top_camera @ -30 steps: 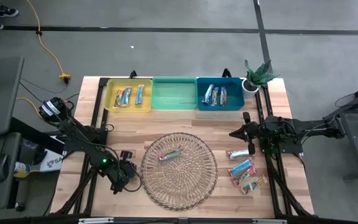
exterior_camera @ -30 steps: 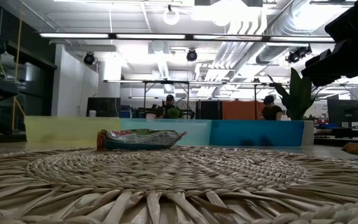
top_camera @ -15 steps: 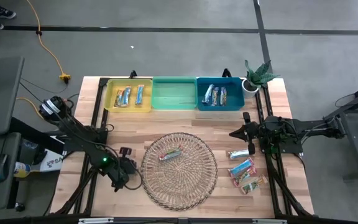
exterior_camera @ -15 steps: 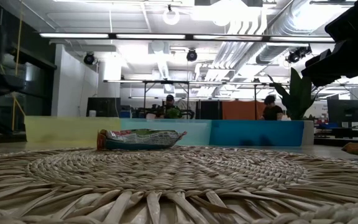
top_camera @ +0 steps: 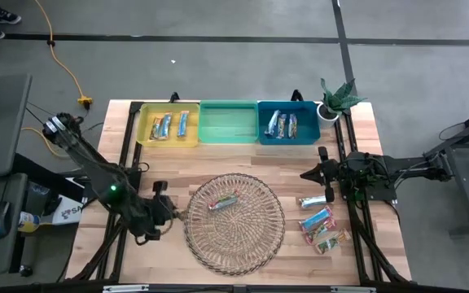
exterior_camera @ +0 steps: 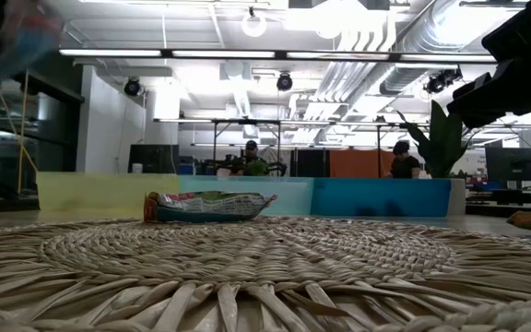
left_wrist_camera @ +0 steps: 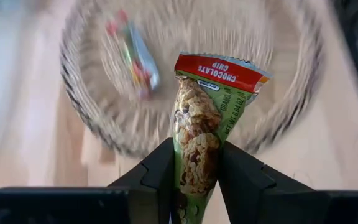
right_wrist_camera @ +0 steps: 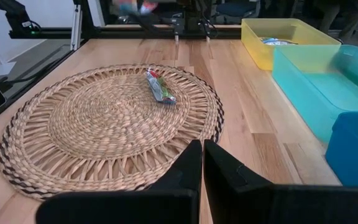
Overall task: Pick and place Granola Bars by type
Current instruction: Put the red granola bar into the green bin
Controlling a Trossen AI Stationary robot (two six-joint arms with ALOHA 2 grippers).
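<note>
My left gripper (top_camera: 168, 210) hangs above the table left of the round wicker tray (top_camera: 255, 244), shut on a granola bar (left_wrist_camera: 197, 118) in a green wrapper with a red end. Another multicoloured bar (top_camera: 223, 202) lies flat on the tray (right_wrist_camera: 73, 124), where it shows too (right_wrist_camera: 160, 87). Four more bars (top_camera: 317, 218) lie on the table right of the tray. The yellow bin (top_camera: 169, 127) and the blue bin (top_camera: 287, 124) each hold bars. My right gripper (right_wrist_camera: 202, 163) waits shut near the table's right side (top_camera: 319, 173). My left gripper pinches the green-wrapped bar between its two fingers (left_wrist_camera: 161, 171), on the side edges of its lower half (left_wrist_camera: 194, 168). The bar runs along the fingers and sticks out past their tips, its red sealed end (left_wrist_camera: 222, 70) farthest out. It is lifted clear of the table.
A green bin (top_camera: 228, 122) stands between the yellow and blue bins along the far edge. A small potted plant (top_camera: 335, 99) is at the far right corner. Bare wood lies between the tray and the bins.
My left gripper has risen from the table beside the tray with the green-wrapped bar and has tipped up toward level. The bar is now lifted clear. My right arm has kept still.
</note>
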